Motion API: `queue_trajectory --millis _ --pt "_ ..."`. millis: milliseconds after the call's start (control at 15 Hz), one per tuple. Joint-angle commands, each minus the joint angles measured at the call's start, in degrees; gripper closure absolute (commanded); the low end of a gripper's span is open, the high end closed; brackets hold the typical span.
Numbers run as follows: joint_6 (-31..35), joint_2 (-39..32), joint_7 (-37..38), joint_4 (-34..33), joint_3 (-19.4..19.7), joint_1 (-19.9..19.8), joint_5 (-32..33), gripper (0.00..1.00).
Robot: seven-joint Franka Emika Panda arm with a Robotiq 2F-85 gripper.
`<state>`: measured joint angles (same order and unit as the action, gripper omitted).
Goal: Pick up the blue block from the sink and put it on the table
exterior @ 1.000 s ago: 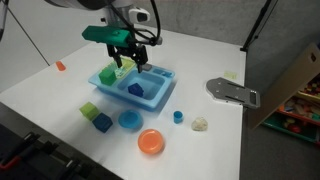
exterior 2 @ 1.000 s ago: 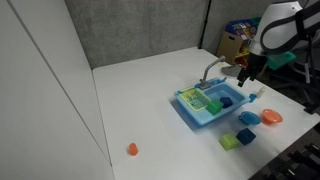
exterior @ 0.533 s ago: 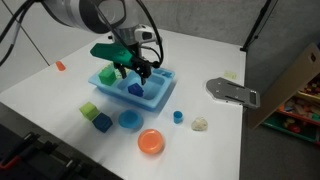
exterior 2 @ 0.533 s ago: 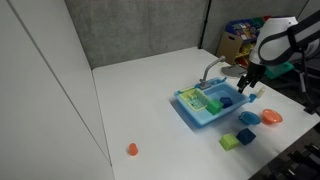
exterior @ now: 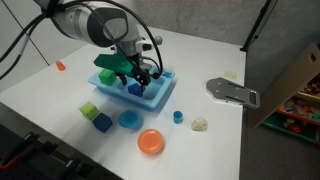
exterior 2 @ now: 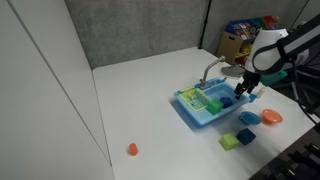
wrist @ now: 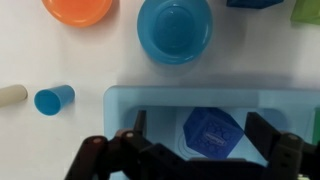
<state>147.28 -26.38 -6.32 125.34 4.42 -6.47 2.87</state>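
The blue block (wrist: 212, 132) lies in the light blue sink (wrist: 150, 97), in its compartment nearer the bowls. It also shows in both exterior views (exterior: 135, 89) (exterior 2: 226, 101). The sink (exterior: 152, 99) (exterior 2: 192, 117) stands on the white table (exterior: 50, 95) (exterior 2: 140, 110). My gripper (wrist: 203, 132) is open and above the sink, over the blue block, apparently not touching it. It shows above the block in both exterior views (exterior: 138, 78) (exterior 2: 240, 93). A green block (exterior 2: 212, 104) lies in the sink beside it.
Near the sink stand a round blue bowl (wrist: 174, 28), an orange bowl (exterior: 151, 142), a tiny blue cylinder (wrist: 54, 98), a dark blue cube (exterior: 102, 122) and a green cube (exterior: 90, 110). A beige lump (exterior: 200, 124), a grey metal part (exterior: 232, 91) and an orange cone (exterior: 60, 66) lie farther off.
My gripper has come down above the sink and now hangs over the blue block. The block and other objects have not moved.
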Motion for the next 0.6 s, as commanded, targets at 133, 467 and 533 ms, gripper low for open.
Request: queue_trajectory --millis 133,467,533 --pt "-0.22 -0.27 0.3 -0.82 -0.11 0.17 0.08 0.0" --pt "-0.67 -0.48 0.78 -2.08 0.18 0.44 0.53 0.0" --pt "-0.32 -1.5 0.9 -2.68 0.22 0.57 0.7 0.0"
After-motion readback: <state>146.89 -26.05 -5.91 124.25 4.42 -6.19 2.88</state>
